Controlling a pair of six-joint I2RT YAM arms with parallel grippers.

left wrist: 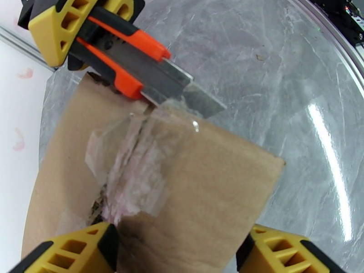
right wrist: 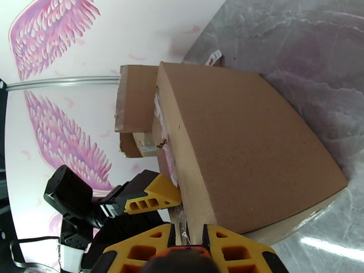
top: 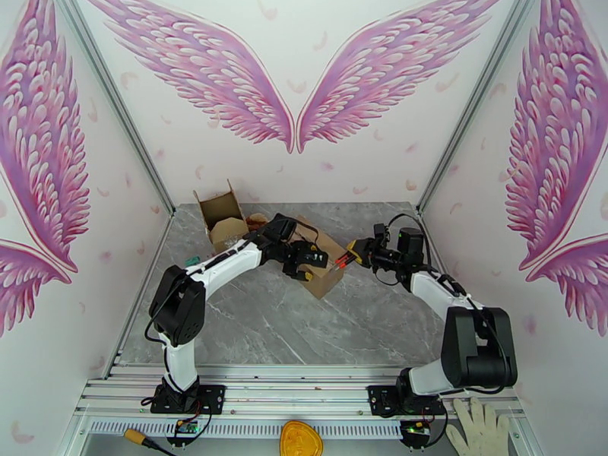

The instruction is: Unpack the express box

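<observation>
My left gripper (left wrist: 179, 251) spans the sealed express box (left wrist: 182, 187) wide, bracing it mid-table. My right gripper (left wrist: 86, 28) clamps a box cutter (left wrist: 150, 69), blade at the taped seam (left wrist: 136, 169). If the box skids, the blade could jump the seam.

The sealed box (top: 323, 260) lies mid-table (top: 266, 328), an opened box (top: 220, 218) behind it (leftward)

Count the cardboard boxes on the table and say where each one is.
2. A sealed box sits mid-table between the two grippers; an open box stands behind it at the back left. Others may be hidden behind the arms.
</observation>
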